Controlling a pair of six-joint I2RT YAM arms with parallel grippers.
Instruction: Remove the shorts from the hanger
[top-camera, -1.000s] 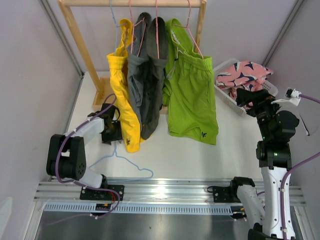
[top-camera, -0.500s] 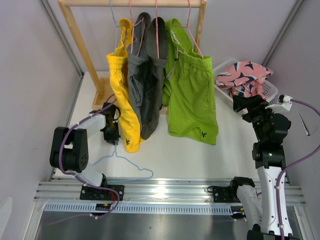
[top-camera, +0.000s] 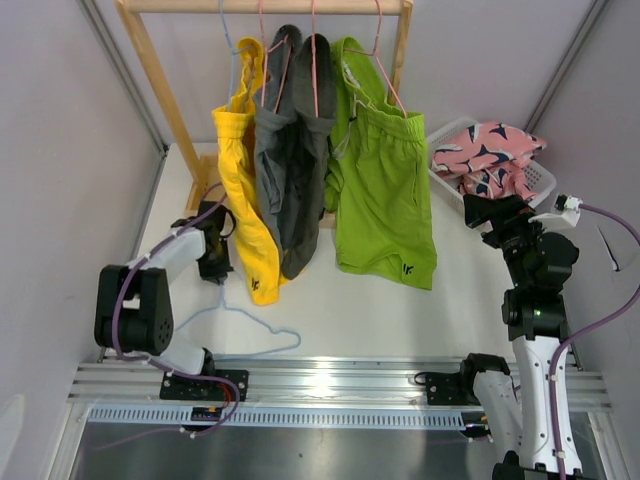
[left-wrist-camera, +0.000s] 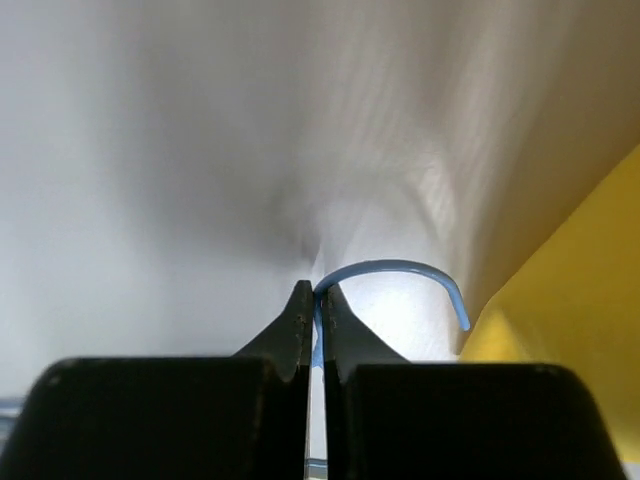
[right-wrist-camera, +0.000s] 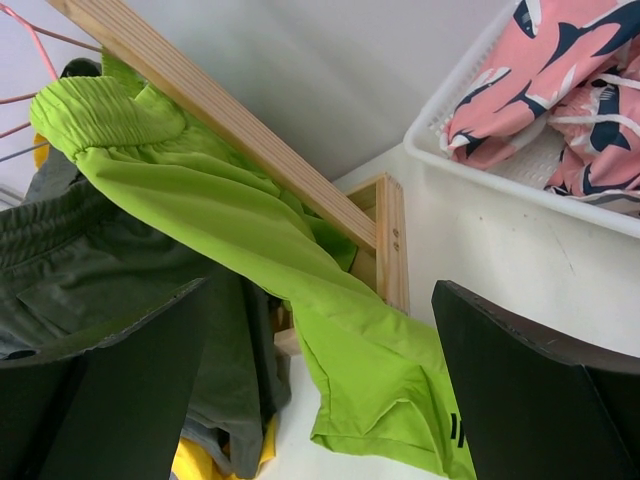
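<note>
Left tool (left-wrist-camera: 314, 296), open before, now clamped on blue hanger (left-wrist-camera: 385, 266) hook.

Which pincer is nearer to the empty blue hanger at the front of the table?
Left. The left pincer is shut on the hook of the blue hanger. The right pincer hangs open far off to the right, near the white basket.
</note>
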